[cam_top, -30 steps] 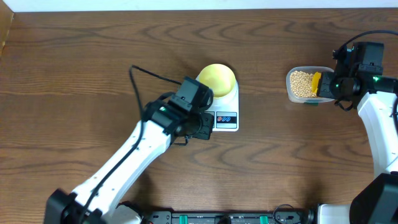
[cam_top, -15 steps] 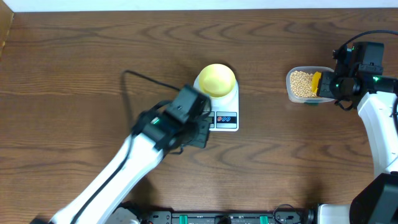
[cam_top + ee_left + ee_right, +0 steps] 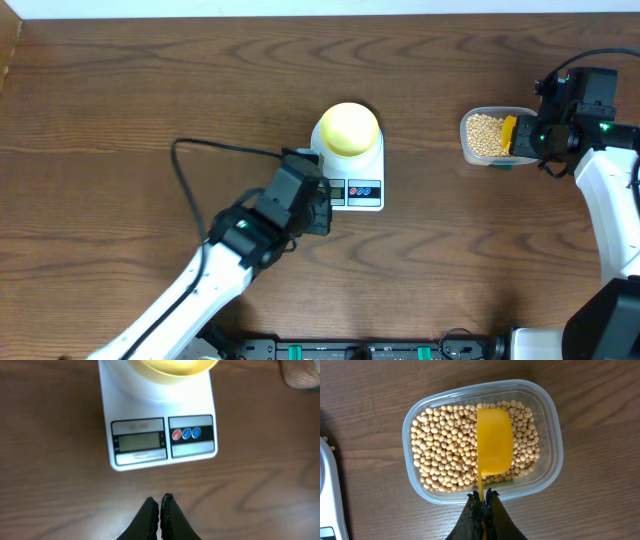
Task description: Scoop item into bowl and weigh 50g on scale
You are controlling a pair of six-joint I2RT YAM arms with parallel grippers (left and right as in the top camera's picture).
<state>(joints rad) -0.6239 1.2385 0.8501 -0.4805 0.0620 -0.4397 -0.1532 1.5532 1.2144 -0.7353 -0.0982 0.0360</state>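
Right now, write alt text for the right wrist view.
The right claw grips the handle of a yellow plastic scoop whose cup rests on small round tan beans filling a clear rectangular plastic tub. The tub sits on a dark wooden table.

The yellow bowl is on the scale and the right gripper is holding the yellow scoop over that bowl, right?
Not quite. The bowl is on the scale and the right gripper holds the scoop, but the scoop rests on the beans in the clear tub, not over the bowl. The right wrist view shows it.
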